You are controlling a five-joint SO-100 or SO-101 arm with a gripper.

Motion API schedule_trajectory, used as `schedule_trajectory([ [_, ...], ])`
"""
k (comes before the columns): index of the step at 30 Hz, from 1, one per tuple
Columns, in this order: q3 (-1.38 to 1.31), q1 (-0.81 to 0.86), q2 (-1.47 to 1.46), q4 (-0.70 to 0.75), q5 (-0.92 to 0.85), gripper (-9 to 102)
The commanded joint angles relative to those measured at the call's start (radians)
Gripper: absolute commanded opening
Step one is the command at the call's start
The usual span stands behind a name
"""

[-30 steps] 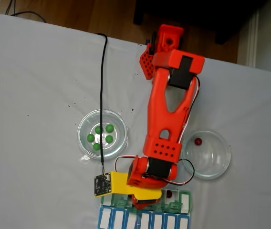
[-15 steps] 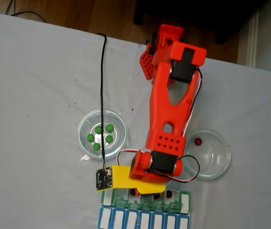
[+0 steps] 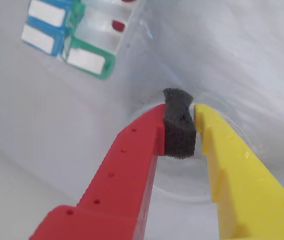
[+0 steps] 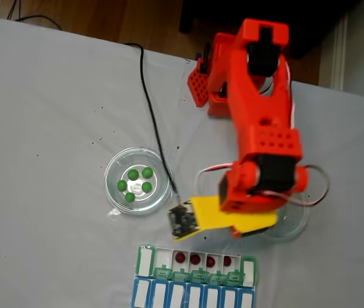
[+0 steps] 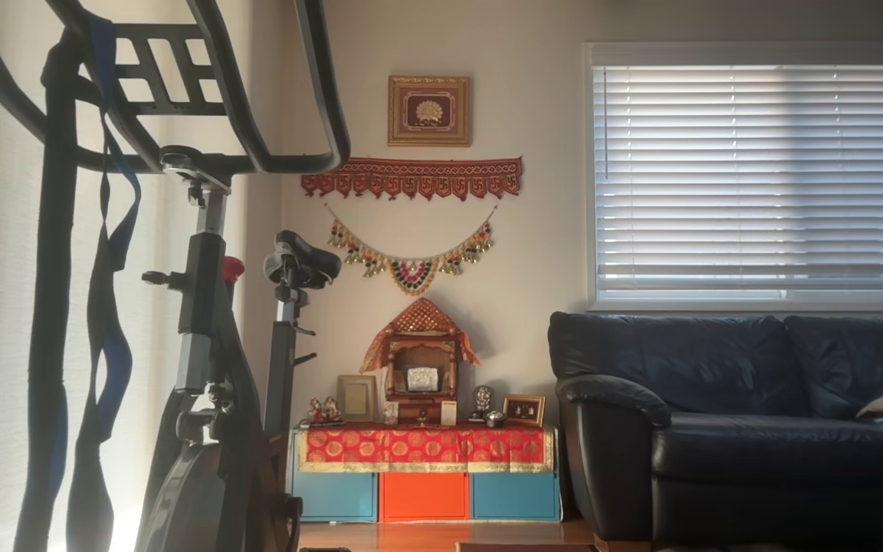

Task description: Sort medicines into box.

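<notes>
The green box [image 4: 145,262] lies at the table's near edge in the fixed view, with several dark red medicines [image 4: 195,259] in its open compartments. In the wrist view the box [image 3: 89,61] sits at the upper left, two red pills [image 3: 118,25] showing inside. Several green pills [image 4: 137,181] rest in the left clear dish [image 4: 115,168]. My gripper [image 4: 251,229] hangs over the right clear dish [image 4: 299,224]. In the wrist view the gripper [image 3: 180,111] is shut, its black foam pad against the yellow finger [image 3: 232,165], nothing seen between. The arm hides the dish's inside.
A blue row with white lids [image 4: 195,296] adjoins the box on its near side. A black cable [image 4: 151,115] runs from the wrist camera across the white cloth to the table's far edge. The red arm base [image 4: 217,70] stands at the back.
The arm has swung from over the box to the right and back, to above the right dish. The box's compartments with red pills are now uncovered.
</notes>
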Motion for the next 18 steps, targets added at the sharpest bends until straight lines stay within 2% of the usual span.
schedule_trajectory([
  [1,0.031,-0.081,0.115,-0.003,-0.035,2],
  [18,0.279,-0.278,0.127,-0.103,-0.075,2],
])
